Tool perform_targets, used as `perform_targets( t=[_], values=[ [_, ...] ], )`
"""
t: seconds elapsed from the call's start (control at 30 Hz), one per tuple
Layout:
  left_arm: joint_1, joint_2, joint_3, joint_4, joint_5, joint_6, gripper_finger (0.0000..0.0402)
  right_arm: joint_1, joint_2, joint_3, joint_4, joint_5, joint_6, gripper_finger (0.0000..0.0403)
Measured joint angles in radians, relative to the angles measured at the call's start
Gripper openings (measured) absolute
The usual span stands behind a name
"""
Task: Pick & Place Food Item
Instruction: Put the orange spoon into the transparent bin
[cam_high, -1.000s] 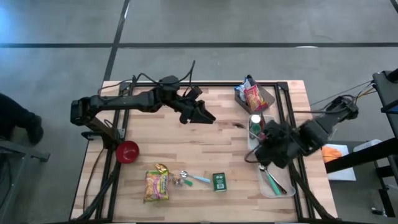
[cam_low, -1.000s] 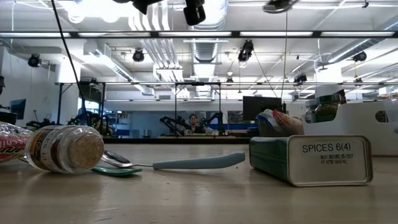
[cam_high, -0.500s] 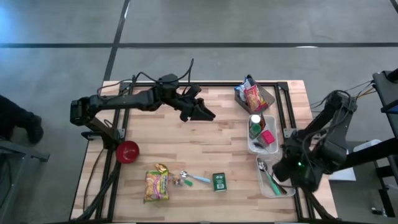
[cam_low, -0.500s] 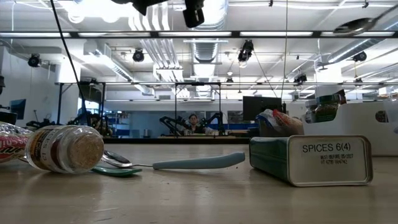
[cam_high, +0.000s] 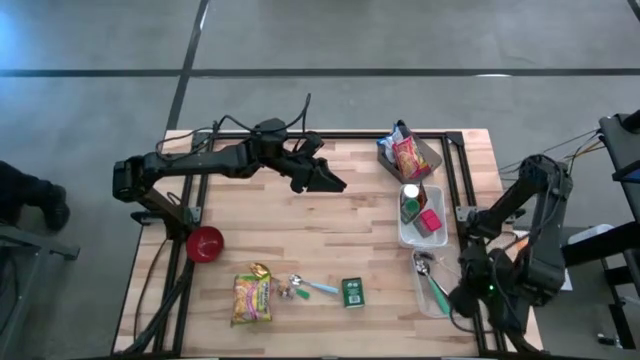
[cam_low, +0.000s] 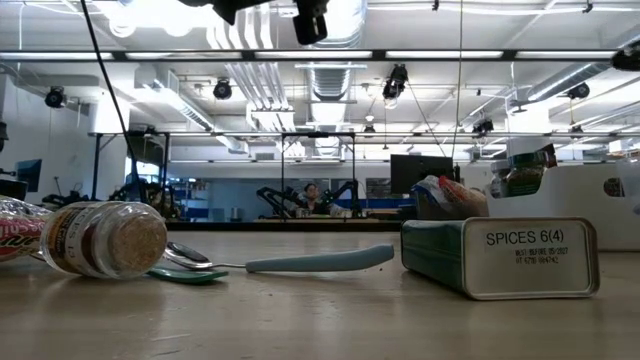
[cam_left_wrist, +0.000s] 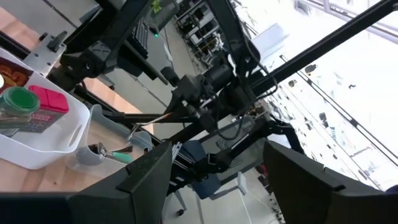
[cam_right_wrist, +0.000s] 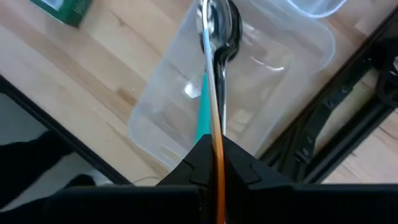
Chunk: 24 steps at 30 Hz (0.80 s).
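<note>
Pale wooden surface (cam_high: 300, 240) over grey concrete floor; the low view looks into a bright lab with ceiling lights. Noodle packet (cam_high: 251, 298) lies lower left, spice tin (cam_high: 352, 291) beside a blue spoon (cam_high: 318, 288). Left hand (cam_high: 330, 183) hovers upper centre, fingers parted, empty. Right hand (cam_right_wrist: 214, 163), pinched closed, sits above the clear tray (cam_high: 452, 304), mostly hidden overhead
</note>
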Motion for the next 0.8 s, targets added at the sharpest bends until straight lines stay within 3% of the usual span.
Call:
perform_targets(
  t=[0.3,0.8],
  values=[
    [0.0,-0.033,0.0,0.105,-0.004,-0.008,0.0254,0.061,0.105,-0.004,0.0,-0.03,0.029,0.0008],
    [0.0,-0.1,0.0,0.111,-0.135,-0.027,0.0254,0.082,0.305,-0.119,0.064,-0.036,0.089,0.0008]
  ],
)
